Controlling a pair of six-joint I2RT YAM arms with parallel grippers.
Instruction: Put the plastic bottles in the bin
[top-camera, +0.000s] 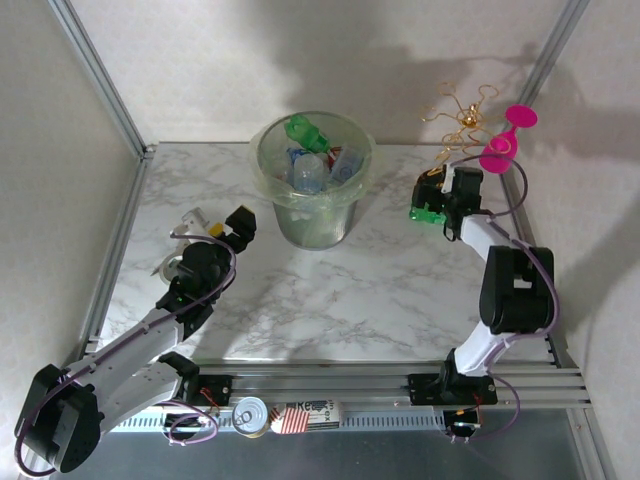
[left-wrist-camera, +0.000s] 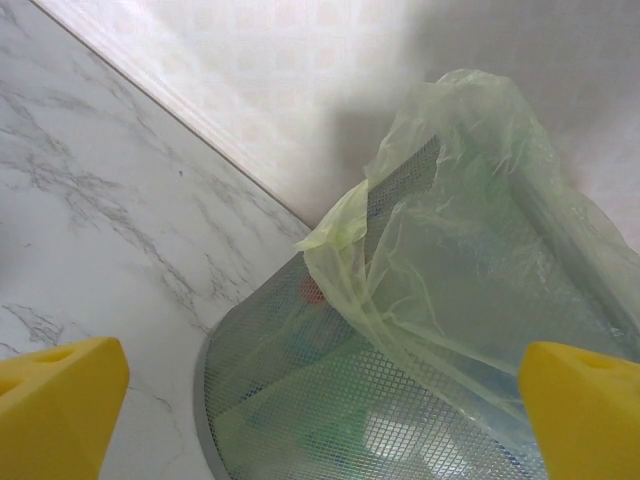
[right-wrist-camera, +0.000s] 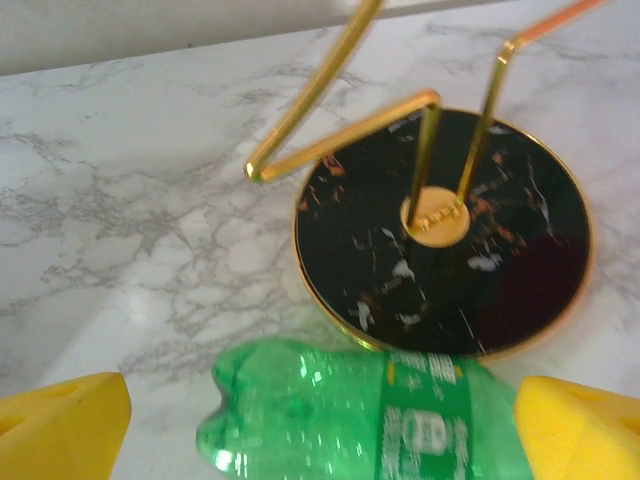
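Observation:
The bin (top-camera: 313, 185) stands at the back middle of the table, and several plastic bottles lie in it, one green (top-camera: 304, 131) and some clear with blue (top-camera: 310, 172). My left gripper (top-camera: 240, 224) hangs open just left of the bin. In the left wrist view, its mesh wall (left-wrist-camera: 330, 400) and bag (left-wrist-camera: 450, 230) sit between my yellow fingers (left-wrist-camera: 60, 400). A white object with a ring-shaped part lies beside the left arm. My right gripper (top-camera: 432, 196) is open at the back right, with a green bottle (right-wrist-camera: 360, 420) lying on the table between its fingers (right-wrist-camera: 585, 430).
The gold wire stand with a black base (right-wrist-camera: 440, 230) sits right behind the green bottle. A pink wine glass (top-camera: 505, 140) hangs on it. A silver tin can (top-camera: 250, 415) lies on the rail at the near edge. Frame posts bound the table's back corners.

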